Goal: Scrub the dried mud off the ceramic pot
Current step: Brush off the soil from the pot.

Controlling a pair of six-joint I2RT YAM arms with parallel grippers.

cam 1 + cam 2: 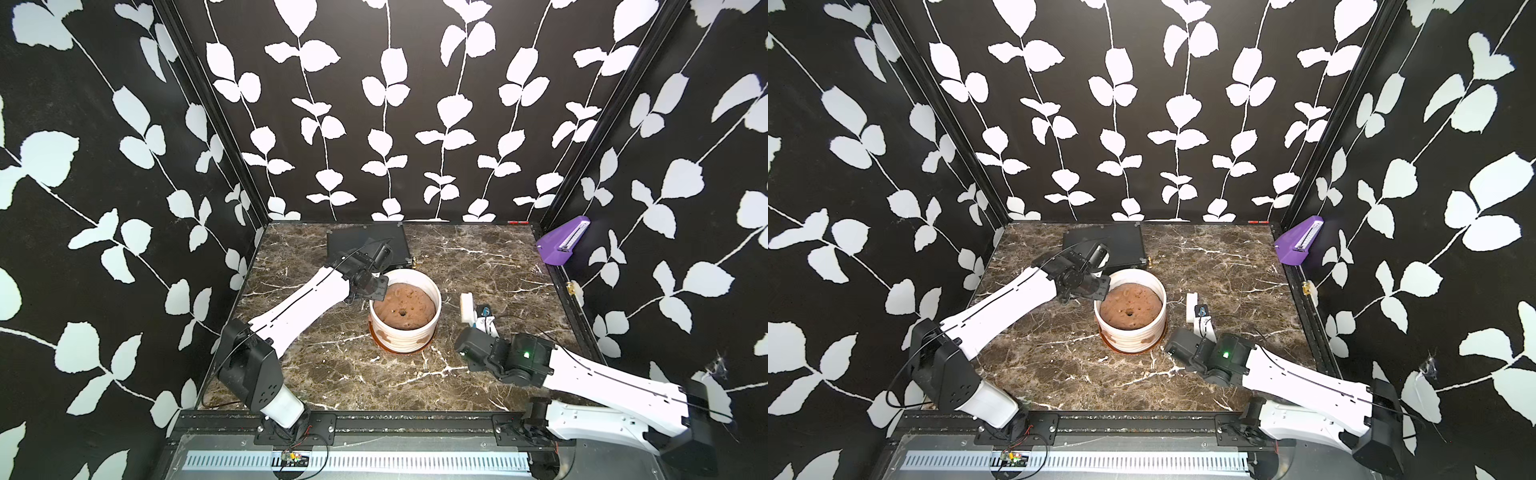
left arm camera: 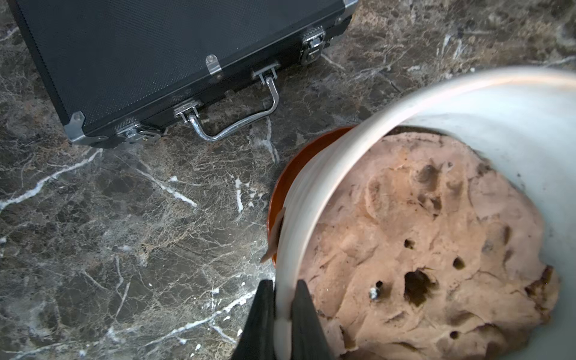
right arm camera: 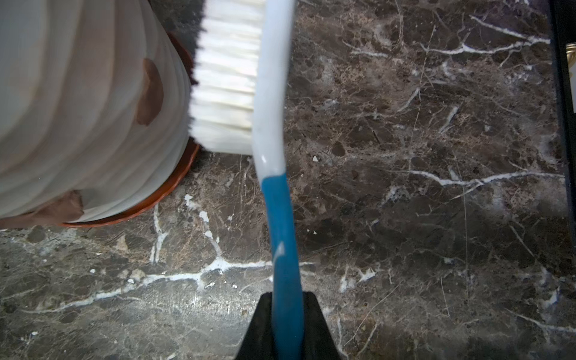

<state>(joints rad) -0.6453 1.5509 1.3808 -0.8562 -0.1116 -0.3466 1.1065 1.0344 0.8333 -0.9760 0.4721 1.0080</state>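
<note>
**Pot scrub: mud not yet off**

Item: pot (image 1: 405, 336), black case (image 2: 156, 56) just behind it. Brown mud blotches (image 3: 151, 92) sit on the pot's ribbed wall, so you likely have the whole scrub left.

Left claw (image 2: 283, 291): clenched on the pot's rim.

Right claw (image 3: 286, 300): clamped on a brush (image 3: 274, 103), its bristles (image 3: 224, 78) beside the pot's wall. You cannot tell whether they touch it.

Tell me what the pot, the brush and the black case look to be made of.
The pot looks like glazed ceramic: white ribbed wall, soft sheen. The brush is probably plastic: glossy white-and-blue handle, white bristles, likely synthetic. The black case has finely textured black panels, material unclear, with bright metal corners, latches and handle.
</note>
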